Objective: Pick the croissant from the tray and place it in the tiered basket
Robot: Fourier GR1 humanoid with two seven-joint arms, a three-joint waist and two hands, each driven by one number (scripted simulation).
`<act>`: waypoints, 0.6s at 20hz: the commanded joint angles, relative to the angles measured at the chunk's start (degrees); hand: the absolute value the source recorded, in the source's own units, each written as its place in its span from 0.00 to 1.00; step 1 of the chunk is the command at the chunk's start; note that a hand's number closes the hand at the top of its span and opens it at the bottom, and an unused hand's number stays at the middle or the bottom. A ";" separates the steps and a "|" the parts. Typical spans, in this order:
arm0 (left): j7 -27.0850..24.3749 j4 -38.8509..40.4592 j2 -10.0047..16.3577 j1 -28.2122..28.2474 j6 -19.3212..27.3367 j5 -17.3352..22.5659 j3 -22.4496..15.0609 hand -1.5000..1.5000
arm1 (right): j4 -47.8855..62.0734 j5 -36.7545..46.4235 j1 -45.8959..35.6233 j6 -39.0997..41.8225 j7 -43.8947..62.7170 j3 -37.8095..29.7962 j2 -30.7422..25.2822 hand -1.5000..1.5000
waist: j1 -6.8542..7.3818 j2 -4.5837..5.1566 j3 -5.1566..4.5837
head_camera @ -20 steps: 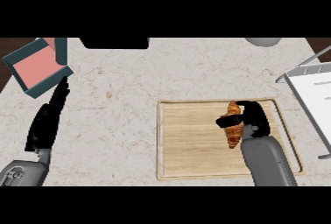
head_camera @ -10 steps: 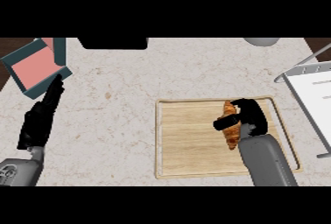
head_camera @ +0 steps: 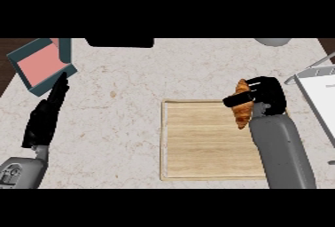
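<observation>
Here, the robot's right hand [head_camera: 268,91] is curled round the golden-brown, crescent-shaped croissant [head_camera: 243,117], its thumb crossing the pastry's middle and its fingers wrapped over the right side. The croissant lies lengthwise in the view at the far right corner of the pale wooden rectangular tray [head_camera: 203,142]. Its near end is over the tray's boards and its far end pokes past the tray's far edge, above the speckled beige stone worktop [head_camera: 124,88]. Whether it touches the wood cannot be told from this steep angle. The white tiered basket with grey wire framing [head_camera: 319,91] shows at the right edge, just beside the hand and apart from it. The left hand [head_camera: 44,117] rests at the left with straight, relaxed fingers and holds nothing. Its fingertips point toward a teal-rimmed square dish with a pink centre [head_camera: 40,65] and reach its near edge.
</observation>
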 commanded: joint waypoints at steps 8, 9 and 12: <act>-0.77 -0.28 -1.04 -3.16 -1.01 -0.61 -1.71 0.50 | 15.35 24.08 -17.82 -14.13 7.67 -12.84 -17.49 1.00 | 4.69 2.52 -0.20; -0.70 -0.07 -1.14 -3.51 -1.47 -0.43 -1.92 0.50 | 16.72 27.11 -19.72 -13.96 8.47 -12.51 -18.38 1.00 | 5.04 2.42 -0.24; -0.34 0.27 -1.16 -3.98 -1.10 -1.39 -2.38 0.50 | 20.19 34.11 -24.16 -15.08 9.80 -13.34 -20.92 1.00 | 5.54 2.19 -0.13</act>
